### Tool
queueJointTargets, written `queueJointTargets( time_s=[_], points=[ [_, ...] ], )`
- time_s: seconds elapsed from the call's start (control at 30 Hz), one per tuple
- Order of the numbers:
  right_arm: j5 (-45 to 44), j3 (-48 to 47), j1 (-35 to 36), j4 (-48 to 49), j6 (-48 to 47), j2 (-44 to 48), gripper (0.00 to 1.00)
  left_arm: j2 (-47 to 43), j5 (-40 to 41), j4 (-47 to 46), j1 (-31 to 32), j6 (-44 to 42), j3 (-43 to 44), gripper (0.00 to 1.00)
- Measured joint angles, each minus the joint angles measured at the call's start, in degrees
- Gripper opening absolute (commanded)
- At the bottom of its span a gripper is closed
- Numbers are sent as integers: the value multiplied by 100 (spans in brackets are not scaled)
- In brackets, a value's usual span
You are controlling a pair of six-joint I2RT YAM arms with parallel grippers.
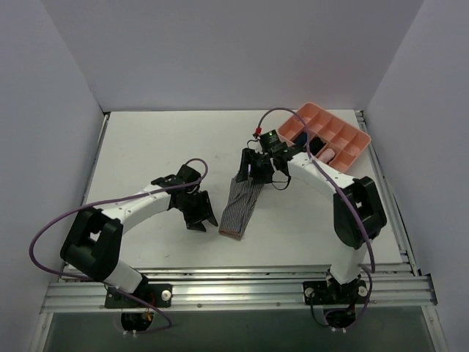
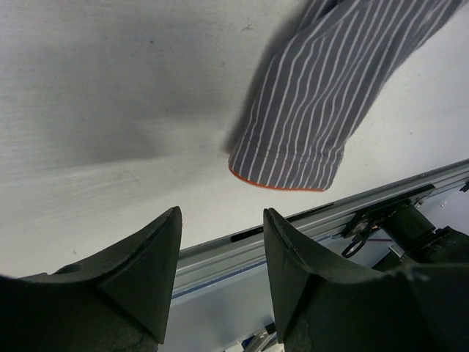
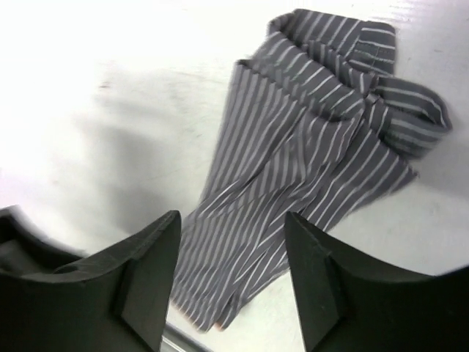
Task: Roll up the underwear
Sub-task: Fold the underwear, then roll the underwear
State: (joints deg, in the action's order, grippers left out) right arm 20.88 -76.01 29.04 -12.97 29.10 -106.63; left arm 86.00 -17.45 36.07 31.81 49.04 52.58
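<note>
Left to right. Left claw (image 1: 199,213): low over the bare bench (image 1: 146,147), just left of the cloth's near end. Its jaws stand apart with nothing between them, as the left wrist view confirms (image 2: 221,220).

Centre, underwear (image 1: 240,209): lies flat on the bench as a long narrow strip between the two claws, running from beneath the right claw toward the near rail. The near end is a neat squared hem edged in orange (image 2: 315,95). The far end is rumpled into loose folds with a darker band showing (image 3: 308,147). No roll has been started.

Right claw (image 1: 256,170): over the far end of the strip, jaws apart and gripping nothing; the striped cloth shows on the bench below, between the fingers (image 3: 232,220).

Far right, tray (image 1: 315,108): pink, divided, well apart from the cloth, with small bundles in some compartments.

Handling, by judgement: the cloth is light, thin and limp. It will sag and unfold if lifted by a single layer, and it may slide on the smooth bench rather than turn over. A pinch through all layers at one end, preferably the tidy hemmed end, looks the surest hold for starting a tight roll, with the other claw pressing the strip down. The rumpled far end would likely need flattening first.
</note>
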Motion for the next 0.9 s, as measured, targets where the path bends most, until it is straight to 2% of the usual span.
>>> queueJointTargets(
  time_s=[0.07,0.1,0.23,0.33,0.53,0.7,0.87,0.9],
  points=[
    [-15,72,50,-81,151,461,63,186,-92,-59,-52,-37,0,57],
    [-61,166,105,-85,249,719,70,258,-125,-76,-68,-48,0,57],
    [-299,1051,540,-85,756,1762,73,459,-332,-173,-107,-76,7,57],
    [-450,1733,903,-63,1255,2072,73,531,-520,-350,-168,-68,7,57],
    [-673,2638,1410,334,2109,2048,70,708,-852,-599,-420,-74,2,57],
    [-807,3058,1738,1102,2800,2048,67,739,-1005,-660,-638,-125,-107,57],
    [-909,3613,1886,1738,3377,2020,59,743,-1298,-1056,-824,7,-463,57],
    [-925,3676,1888,1805,3445,1989,55,743,-1357,-1145,-848,44,-555,57]
  ],
)
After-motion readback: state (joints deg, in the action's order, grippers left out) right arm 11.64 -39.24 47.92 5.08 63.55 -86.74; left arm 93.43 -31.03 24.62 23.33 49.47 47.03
